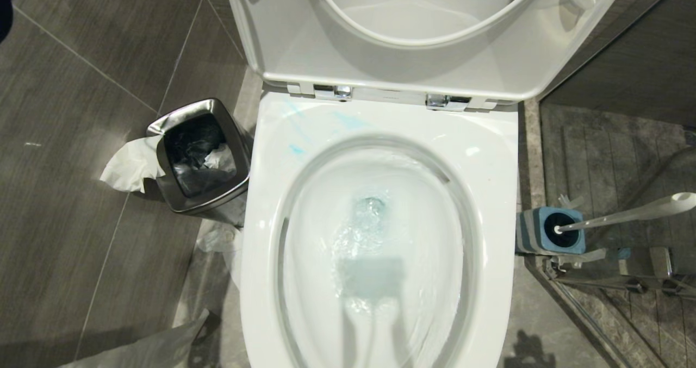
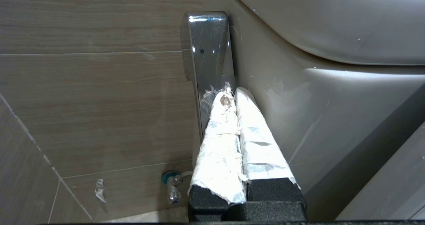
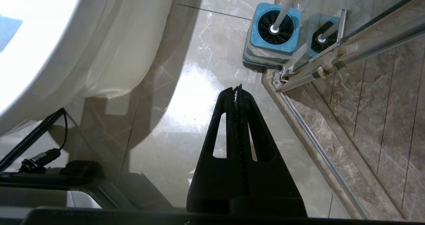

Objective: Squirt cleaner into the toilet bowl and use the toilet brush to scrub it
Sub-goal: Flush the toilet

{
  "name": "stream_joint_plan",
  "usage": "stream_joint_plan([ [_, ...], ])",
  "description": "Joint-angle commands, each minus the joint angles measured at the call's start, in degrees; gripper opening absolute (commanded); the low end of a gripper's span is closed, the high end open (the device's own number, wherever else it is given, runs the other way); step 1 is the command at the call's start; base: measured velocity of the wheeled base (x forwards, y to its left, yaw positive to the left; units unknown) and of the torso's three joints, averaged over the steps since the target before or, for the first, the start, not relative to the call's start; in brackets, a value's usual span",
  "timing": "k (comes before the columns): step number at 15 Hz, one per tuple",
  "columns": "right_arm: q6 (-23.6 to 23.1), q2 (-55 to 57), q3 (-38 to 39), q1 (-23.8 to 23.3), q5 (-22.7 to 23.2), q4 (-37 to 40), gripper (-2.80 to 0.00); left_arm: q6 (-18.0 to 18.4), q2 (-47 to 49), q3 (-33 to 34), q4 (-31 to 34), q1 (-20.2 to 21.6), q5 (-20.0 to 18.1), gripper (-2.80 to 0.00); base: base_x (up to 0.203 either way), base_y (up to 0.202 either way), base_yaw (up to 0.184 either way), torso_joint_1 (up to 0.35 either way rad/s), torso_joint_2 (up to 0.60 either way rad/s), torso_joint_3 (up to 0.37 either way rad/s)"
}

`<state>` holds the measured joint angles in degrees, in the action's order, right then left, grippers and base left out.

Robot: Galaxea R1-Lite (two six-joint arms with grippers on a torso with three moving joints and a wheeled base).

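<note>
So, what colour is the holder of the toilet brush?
Blue-grey holder, best seen in the right wrist view.

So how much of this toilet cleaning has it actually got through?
Cleaner is already smeared on the bowl, and the water swirls teal. The brush sits in its holder. Left gripper, shut, points at a chrome lever; right gripper hangs shut above the floor. No scrubbing is under way.

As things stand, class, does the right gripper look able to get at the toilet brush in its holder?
Probably yes. The shut right gripper hangs over bare floor, with nothing between it and the toilet brush standing in its blue holder. The glass door frame beside it leaves little room.
</note>
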<state>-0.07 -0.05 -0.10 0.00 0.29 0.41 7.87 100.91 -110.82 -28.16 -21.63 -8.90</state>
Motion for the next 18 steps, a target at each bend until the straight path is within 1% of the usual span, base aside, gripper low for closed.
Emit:
stream_joint_plan([
  [1, -0.02, 0.05, 0.01, 0.0, 0.06, 0.02, -2.8, 0.04, 0.25, 0.08, -0.05, -0.08, 0.02, -2.8, 0.0, 0.0, 0.0, 0.0, 0.0, 0.0],
  [8, -0.02, 0.05, 0.01, 0.0, 0.06, 0.02, -2.8, 0.19, -1.11, 0.08, 0.14, -1.2, 0.2, -2.8, 0.0, 0.0, 0.0, 0.0, 0.0, 0.0],
  [10, -0.02, 0.05, 0.01, 0.0, 0.06, 0.02, -2.8, 0.51, -3.29, 0.08, 2.86, -1.22, 0.21, -2.8, 0.0, 0.0, 0.0, 0.0, 0.0, 0.0],
  [12, -0.02, 0.05, 0.01, 0.0, 0.06, 0.02, -2.8, 2.36, -6.91, 0.0, 7.78, -1.23, 0.28, -2.8, 0.0, 0.0, 0.0, 0.0, 0.0, 0.0],
  [14, -0.02, 0.05, 0.07, 0.0, 0.06, 0.02, -2.8, 3.02, -10.95, -0.08, 11.02, -1.16, 0.39, -2.8, 0.0, 0.0, 0.0, 0.0, 0.0, 0.0],
  [18, -0.02, 0.05, 0.01, 0.0, 0.02, -0.01, -2.8, 3.82, -18.04, 0.06, 14.7, -1.22, 0.97, -2.8, 0.0, 0.0, 0.0, 0.0, 0.0, 0.0],
])
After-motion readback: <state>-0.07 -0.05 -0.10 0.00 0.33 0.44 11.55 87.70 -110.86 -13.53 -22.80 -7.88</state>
